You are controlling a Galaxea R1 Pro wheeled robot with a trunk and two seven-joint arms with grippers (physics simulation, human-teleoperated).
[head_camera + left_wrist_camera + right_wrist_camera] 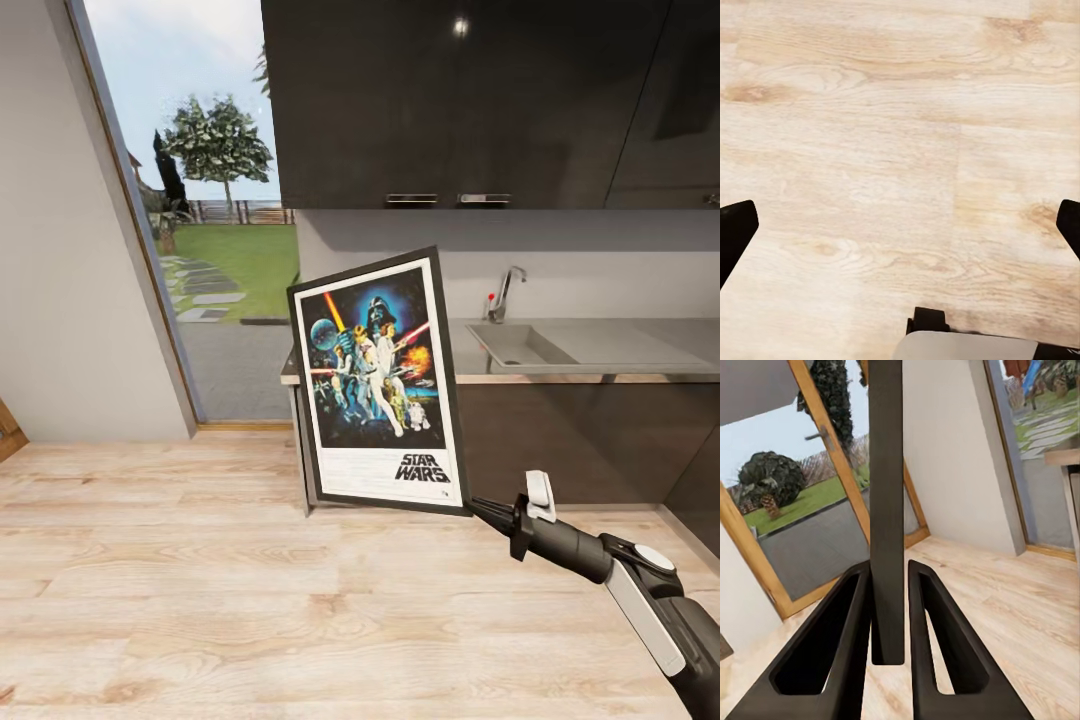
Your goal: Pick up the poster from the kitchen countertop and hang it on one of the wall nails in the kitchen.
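The right tool (480,508) is clamped on the poster's (378,380) lower corner, long axis upright and tilted; the left tool (900,225) hangs apart over the floor (870,150).

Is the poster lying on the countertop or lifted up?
Lifted up: the right gripper holds the poster by its lower corner, tilted, before the countertop.

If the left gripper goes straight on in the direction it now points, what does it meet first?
Most likely the pale wooden floor: the left gripper points down at it with open jaws and nothing shows between, though the depth is unclear.
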